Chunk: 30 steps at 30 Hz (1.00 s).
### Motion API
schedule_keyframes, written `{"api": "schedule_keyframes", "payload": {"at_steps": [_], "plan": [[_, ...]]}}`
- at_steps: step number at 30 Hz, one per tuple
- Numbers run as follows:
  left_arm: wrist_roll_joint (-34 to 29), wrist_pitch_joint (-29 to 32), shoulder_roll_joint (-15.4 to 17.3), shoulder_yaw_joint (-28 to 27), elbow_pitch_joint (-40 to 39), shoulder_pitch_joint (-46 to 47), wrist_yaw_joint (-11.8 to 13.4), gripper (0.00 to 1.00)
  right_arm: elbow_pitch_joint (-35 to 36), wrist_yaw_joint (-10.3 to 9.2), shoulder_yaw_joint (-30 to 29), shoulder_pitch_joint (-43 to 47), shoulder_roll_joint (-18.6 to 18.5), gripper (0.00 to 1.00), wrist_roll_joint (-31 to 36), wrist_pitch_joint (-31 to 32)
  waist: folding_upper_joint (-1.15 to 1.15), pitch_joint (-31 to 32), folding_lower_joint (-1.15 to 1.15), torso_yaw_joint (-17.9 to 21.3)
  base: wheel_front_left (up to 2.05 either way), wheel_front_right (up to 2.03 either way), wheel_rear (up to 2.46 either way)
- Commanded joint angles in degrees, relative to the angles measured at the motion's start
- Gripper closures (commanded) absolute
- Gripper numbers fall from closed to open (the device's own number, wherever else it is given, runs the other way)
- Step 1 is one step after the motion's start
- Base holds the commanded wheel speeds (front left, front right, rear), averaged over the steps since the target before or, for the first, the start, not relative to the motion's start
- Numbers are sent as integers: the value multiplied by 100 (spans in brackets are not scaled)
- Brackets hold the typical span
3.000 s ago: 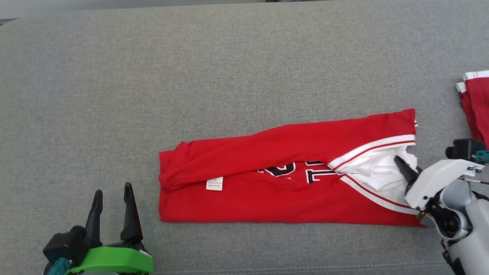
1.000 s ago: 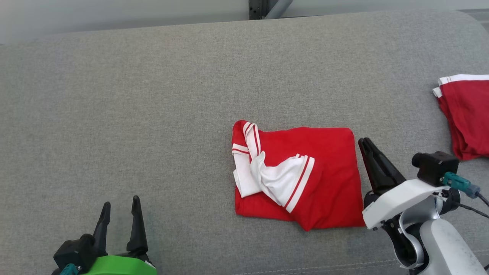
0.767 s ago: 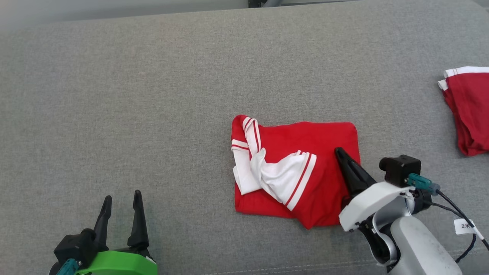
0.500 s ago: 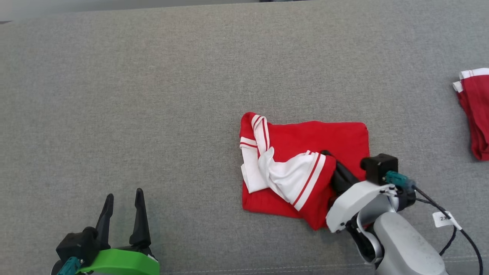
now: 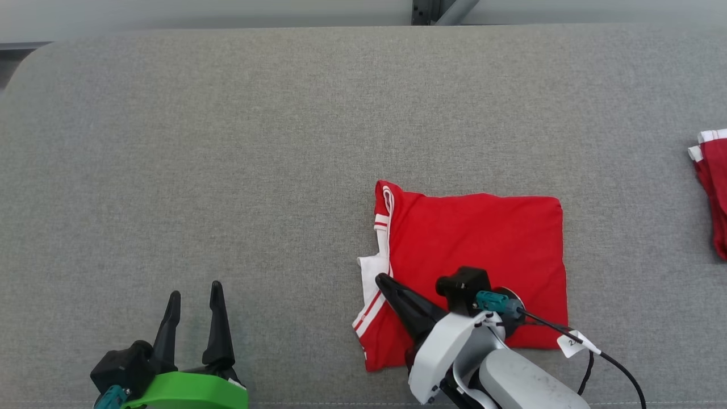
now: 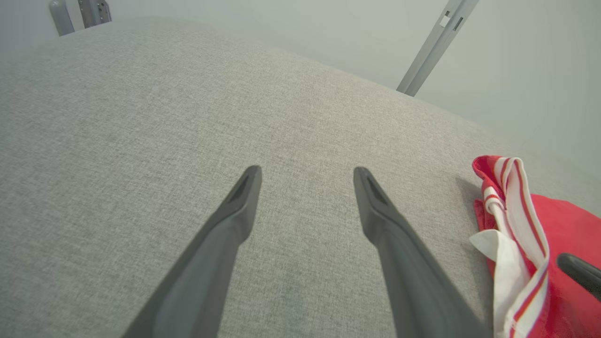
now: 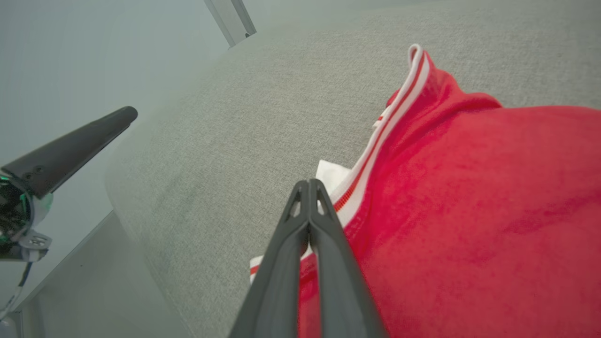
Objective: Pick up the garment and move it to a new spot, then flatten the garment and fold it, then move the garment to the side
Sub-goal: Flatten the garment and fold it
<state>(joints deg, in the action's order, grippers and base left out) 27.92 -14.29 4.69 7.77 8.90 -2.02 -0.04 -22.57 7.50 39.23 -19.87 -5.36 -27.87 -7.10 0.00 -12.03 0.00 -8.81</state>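
Right tool (image 5: 380, 278) narrow (fully shut), tip over left edge of folded red garment (image 5: 483, 238); left tool (image 5: 195, 289) wide, well apart.

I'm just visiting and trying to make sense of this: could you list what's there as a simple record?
Surface: grey cushion
Main item: red shirt, folded into a rough square, white striped trim at its left edge
Left gripper: open, over bare cushion, apart from the shirt
Right gripper: shut, lying over the shirt's near left corner
Also there: second red garment at far right
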Motion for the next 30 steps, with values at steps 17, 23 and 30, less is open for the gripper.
{"api": "schedule_keyframes", "payload": {"at_steps": [17, 23, 30], "plan": [[-402, -92, 223, -388, -265, -461, 151, 0, 830, -2, -1217, 964, -498, 100, 634, -453, 0, 813, 0, 856, 0, 0, 0], [-776, -95, 399, -362, -132, -585, 100, 0, 1411, -3, -2591, 1727, -651, 0, 1369, -526, 0, 1056, 0, 1039, 0, 0, 0], [-1032, -91, 396, -419, 8, -406, -112, 0, 1543, -5, -3669, 2231, -413, 0, 1982, -667, 0, 1172, 0, 930, 0, 0, 0]]}}
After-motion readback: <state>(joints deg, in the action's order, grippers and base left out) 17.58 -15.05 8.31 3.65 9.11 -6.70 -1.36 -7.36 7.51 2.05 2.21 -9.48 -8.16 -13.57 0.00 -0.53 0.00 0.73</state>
